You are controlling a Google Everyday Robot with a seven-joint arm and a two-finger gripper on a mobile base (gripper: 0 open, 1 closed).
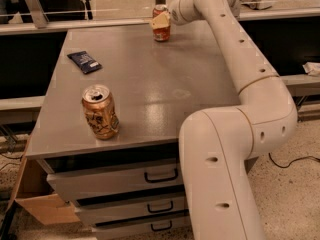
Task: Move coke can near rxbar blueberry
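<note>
The coke can (161,30), slim and red-orange with a silver top, stands upright at the far edge of the grey table (150,84). My gripper (161,20) reaches in from the right and sits right at the can's upper part, with its tan tip overlapping the can. The rxbar blueberry (84,61), a flat dark navy wrapper, lies on the table's left side, well to the left of and nearer than the can.
A wider gold-brown patterned can (100,111) stands upright near the table's front left. My white arm (240,59) runs along the table's right side. Drawers (150,176) lie under the tabletop. A cardboard box (40,206) is on the floor at the left.
</note>
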